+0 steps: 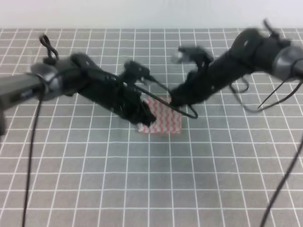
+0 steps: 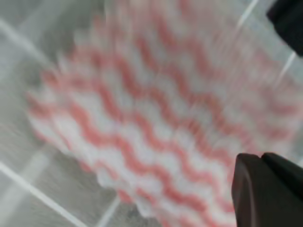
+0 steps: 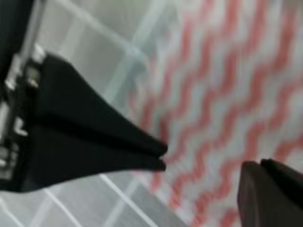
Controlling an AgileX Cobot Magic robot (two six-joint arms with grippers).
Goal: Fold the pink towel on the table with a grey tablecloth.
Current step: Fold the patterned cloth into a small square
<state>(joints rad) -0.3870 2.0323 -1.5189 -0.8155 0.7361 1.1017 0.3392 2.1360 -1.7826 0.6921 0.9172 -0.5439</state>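
- Our exterior high view looks down from the front across the grey tablecloth [image 1: 142, 179], taking in both arms.
- Our left wrist view sits very close above the pink towel [image 2: 156, 118], angled down, blurred.
- Our right wrist view is equally close, also blurred.
- All 3 views share the towel.
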